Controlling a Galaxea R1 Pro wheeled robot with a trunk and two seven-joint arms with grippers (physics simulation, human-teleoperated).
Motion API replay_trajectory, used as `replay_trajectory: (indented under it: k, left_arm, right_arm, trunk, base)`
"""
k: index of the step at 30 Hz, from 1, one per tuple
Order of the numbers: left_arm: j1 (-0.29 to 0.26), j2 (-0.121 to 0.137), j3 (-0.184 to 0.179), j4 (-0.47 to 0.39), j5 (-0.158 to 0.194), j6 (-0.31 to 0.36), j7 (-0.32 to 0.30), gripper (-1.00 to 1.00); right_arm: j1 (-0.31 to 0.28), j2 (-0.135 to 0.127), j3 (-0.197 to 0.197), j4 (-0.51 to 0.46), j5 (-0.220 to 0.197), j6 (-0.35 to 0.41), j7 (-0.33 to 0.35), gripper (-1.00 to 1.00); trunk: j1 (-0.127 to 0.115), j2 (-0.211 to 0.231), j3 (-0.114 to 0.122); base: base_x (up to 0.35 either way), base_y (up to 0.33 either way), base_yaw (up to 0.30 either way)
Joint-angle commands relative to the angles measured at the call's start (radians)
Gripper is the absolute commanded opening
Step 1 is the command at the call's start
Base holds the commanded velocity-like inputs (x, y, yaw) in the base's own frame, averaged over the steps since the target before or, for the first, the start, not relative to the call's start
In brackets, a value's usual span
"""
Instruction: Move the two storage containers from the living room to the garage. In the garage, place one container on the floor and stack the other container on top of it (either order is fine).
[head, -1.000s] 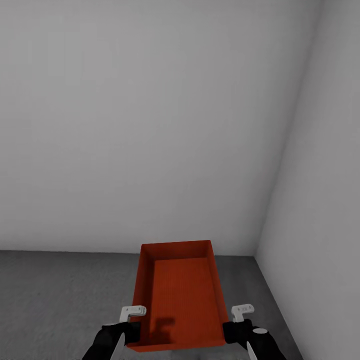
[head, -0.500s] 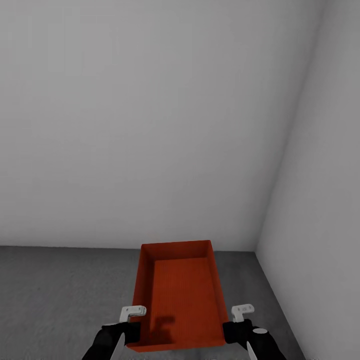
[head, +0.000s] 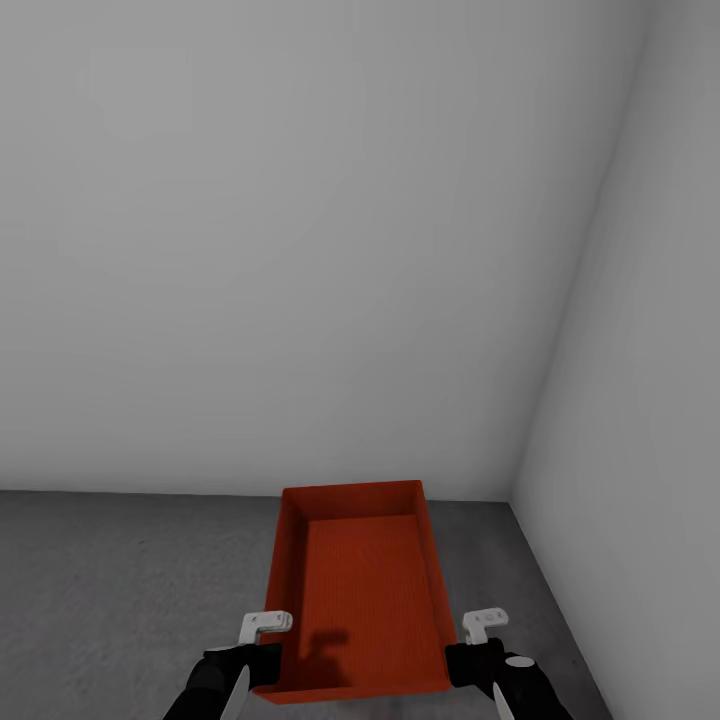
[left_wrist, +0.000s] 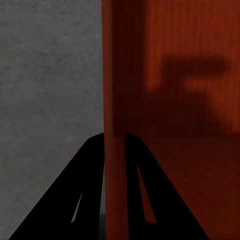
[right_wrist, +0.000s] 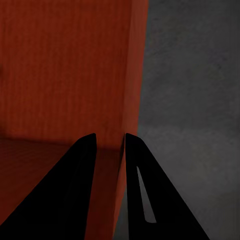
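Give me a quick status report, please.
Left tool and right tool each shut on storage container walls. Container held above garage floor. Corner ahead.
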Motion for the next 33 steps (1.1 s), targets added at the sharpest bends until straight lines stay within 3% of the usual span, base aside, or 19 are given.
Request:
replay_trajectory:
  k: [1, 14, 33]
  left_arm:
    - [-0.001, -0.001, 0.009, -0.004, -0.024, -0.034, 0.004, -1.0]
    - [-0.001, -0.001, 0.009, -0.004, -0.024, -0.034, 0.004, -1.0]
    - [-0.001, -0.001, 0.009, -0.004, -0.024, -0.034, 0.004, -1.0]
  right_arm:
    - [0.0, 0.03, 0.04, 0.0, -0.013, 0.007, 0.022, -1.0]
    - [0.0, 0.03, 0.041, 0.0, -0.013, 0.007, 0.022, -1.0]
    - [0.0, 0.03, 0.041, -0.001, -0.013, 0.007, 0.023, -1.0]
  trunk:
    - [0.0, -0.001, -0.001]
    - [0.0, -0.001, -0.001]
    - [0.0, -0.001, -0.003]
  base:
    - [0.143, -0.076, -0.006]
    - [0.258, -0.118, -0.132]
    - [0.048, -0.005, 0.042]
